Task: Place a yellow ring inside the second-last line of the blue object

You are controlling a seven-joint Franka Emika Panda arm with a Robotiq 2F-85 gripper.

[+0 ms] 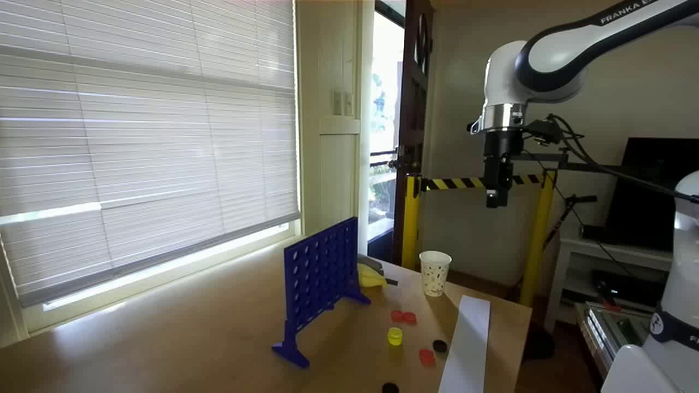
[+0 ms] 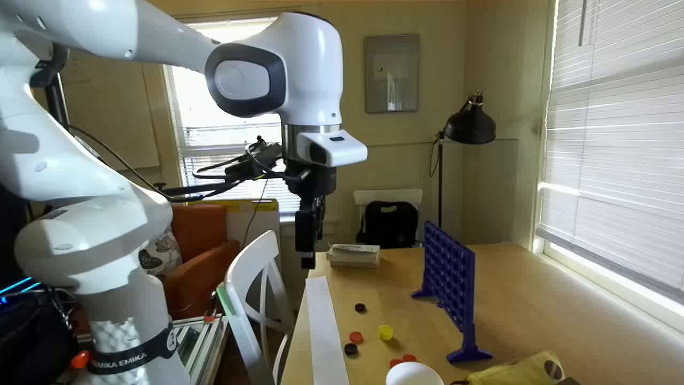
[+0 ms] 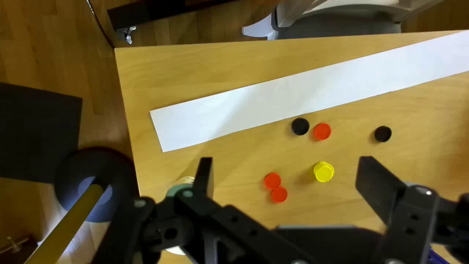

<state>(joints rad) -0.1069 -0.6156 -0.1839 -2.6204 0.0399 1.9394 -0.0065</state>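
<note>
Several yellow rings form a small stack (image 1: 395, 336) on the table, also visible in an exterior view (image 2: 386, 332) and the wrist view (image 3: 324, 172). The blue object (image 1: 321, 267), an upright grid board with round holes, stands on two feet beside the stack; it also shows in an exterior view (image 2: 450, 270). Only a corner of it (image 3: 436, 257) shows in the wrist view. My gripper (image 3: 287, 161) is open and empty, with fingers wide apart. In both exterior views it (image 1: 496, 203) (image 2: 308, 260) hangs high above the table's edge side, well above the stack and pointing down.
Red discs (image 1: 426, 357) and black discs (image 3: 383, 134) lie around the stack. A white patterned cup (image 1: 435, 275), a yellow bag (image 2: 521, 370), a long white strip (image 3: 285, 95) and a box (image 2: 352, 256) are on the table. A white chair (image 2: 256, 289) stands by the edge.
</note>
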